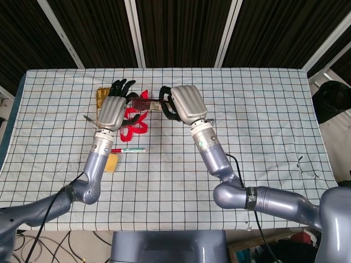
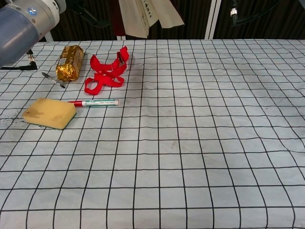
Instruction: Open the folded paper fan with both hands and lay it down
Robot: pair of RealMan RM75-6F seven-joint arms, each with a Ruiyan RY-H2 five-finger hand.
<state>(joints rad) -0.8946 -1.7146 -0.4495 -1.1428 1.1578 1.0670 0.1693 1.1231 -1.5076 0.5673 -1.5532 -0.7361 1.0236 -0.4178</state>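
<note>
Right hand [image 1: 185,104] holds the fan [image 2: 148,14] up off the table [image 1: 263,131], partly splayed, so the other hand can get at the free end. Left hand [image 1: 112,109] is beside it, fingers spread, holding nothing I can see. Below: red strap [image 2: 107,71], gold packet [image 2: 69,63], marker [image 2: 95,102], sponge [image 2: 48,113], none blocking.

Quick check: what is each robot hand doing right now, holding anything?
Left robot hand: raised beside the paper fan, fingers apart, holding nothing.
Right robot hand: holds the paper fan.

Near and right tablecloth [image 2: 200,143] lies open — red strap [image 2: 107,74], gold packet [image 2: 69,62], marker [image 2: 95,102], sponge [image 2: 49,113] crowd the left.
</note>
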